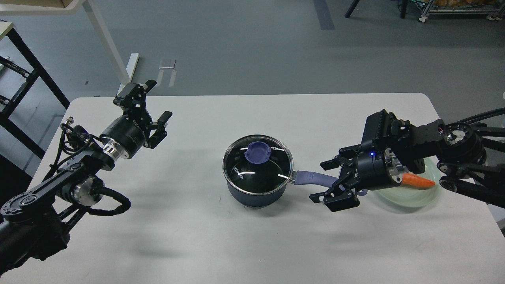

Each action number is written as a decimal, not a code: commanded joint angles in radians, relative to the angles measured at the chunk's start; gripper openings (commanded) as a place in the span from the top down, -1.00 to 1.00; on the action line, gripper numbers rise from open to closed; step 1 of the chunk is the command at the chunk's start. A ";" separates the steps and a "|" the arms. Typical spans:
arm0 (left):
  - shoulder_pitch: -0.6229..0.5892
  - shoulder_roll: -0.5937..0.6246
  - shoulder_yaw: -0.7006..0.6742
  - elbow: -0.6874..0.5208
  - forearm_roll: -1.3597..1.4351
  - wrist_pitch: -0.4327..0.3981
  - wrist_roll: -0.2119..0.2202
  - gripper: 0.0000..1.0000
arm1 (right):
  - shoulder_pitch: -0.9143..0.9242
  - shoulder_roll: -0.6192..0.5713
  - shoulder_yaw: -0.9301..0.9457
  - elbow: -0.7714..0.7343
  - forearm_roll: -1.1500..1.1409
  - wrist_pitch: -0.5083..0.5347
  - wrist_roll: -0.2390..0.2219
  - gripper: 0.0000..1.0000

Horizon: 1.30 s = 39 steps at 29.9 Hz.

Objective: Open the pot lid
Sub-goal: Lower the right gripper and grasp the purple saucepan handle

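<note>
A dark blue pot (255,195) stands in the middle of the white table (197,236). Its glass lid (258,165) with a blue knob (257,152) sits on it. The pot's purple handle (315,178) points right. My right gripper (325,180) is open, its fingers above and below the handle's outer end, which it partly hides. My left gripper (152,102) is open and empty over the table's far left, well apart from the pot.
A pale green plate (426,196) holds a toy carrot (418,181) at the right, mostly hidden behind my right arm. The table's right edge is close beyond the plate. A white table leg and black frame stand on the floor at the far left.
</note>
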 commanded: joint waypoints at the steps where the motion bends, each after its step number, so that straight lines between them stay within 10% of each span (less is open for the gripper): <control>1: -0.001 0.000 0.000 -0.002 0.000 0.000 0.000 -0.99 | -0.003 0.019 -0.008 -0.019 -0.025 -0.007 0.000 -1.00; 18: -0.001 -0.007 0.000 -0.002 0.000 0.000 0.000 -0.99 | -0.013 0.057 -0.051 -0.118 -0.134 -0.084 0.000 -0.90; 31: -0.002 0.001 0.000 -0.002 0.000 -0.003 0.000 -0.99 | -0.015 0.077 -0.058 -0.134 -0.139 -0.085 0.000 0.04; 39: -0.010 0.001 0.000 -0.017 0.078 -0.002 0.000 -0.99 | -0.015 0.074 -0.058 -0.134 -0.137 -0.085 0.000 0.28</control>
